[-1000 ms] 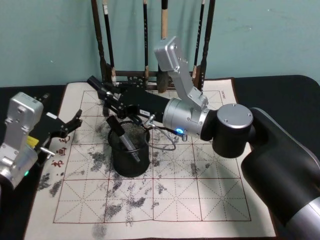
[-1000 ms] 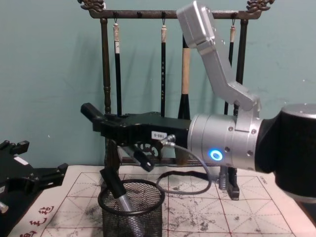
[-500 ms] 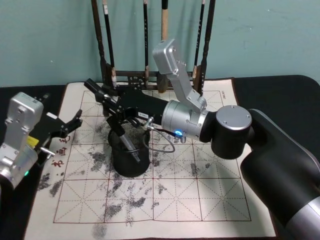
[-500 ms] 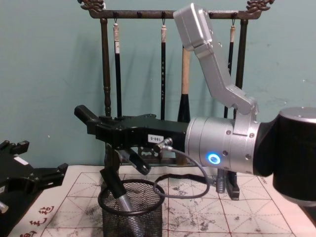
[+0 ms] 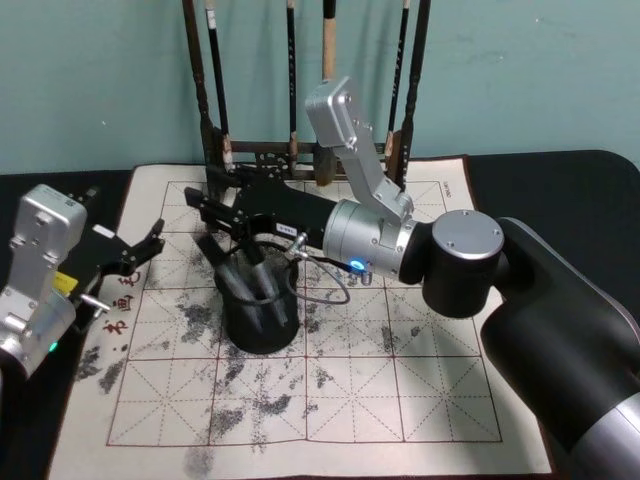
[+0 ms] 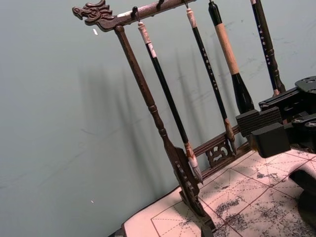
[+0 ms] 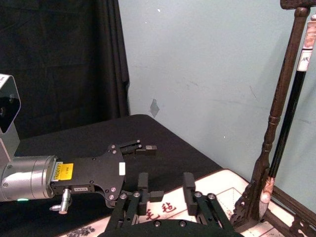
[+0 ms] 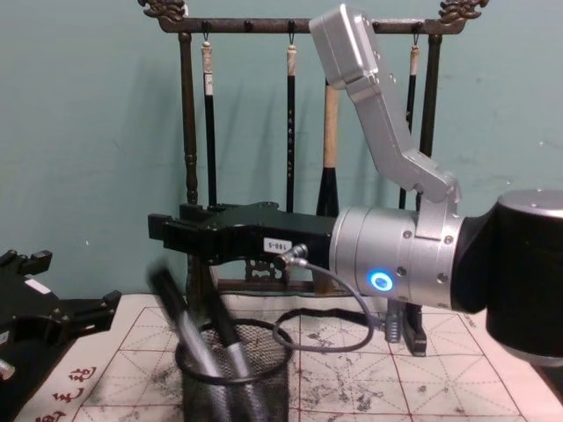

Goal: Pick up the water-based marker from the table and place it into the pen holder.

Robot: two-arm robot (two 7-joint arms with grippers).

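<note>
At the left edge of the head view, the left pincer [image 5: 140, 248] is seen parked over the edge of the gridded calligraphy mat [image 5: 400, 380], its fingers spread apart with nothing between them. Left of centre on the mat, the pen holder [image 5: 258, 312] stands upright, and the water-based marker [image 8: 180, 330] is seen blurred inside it, leaning with its upper end above the rim. Just above the holder, the right pincer [image 5: 205, 210] is held with its fingers apart and empty. Along the top centre, the brush rack [image 8: 189, 132] stands behind.
</note>
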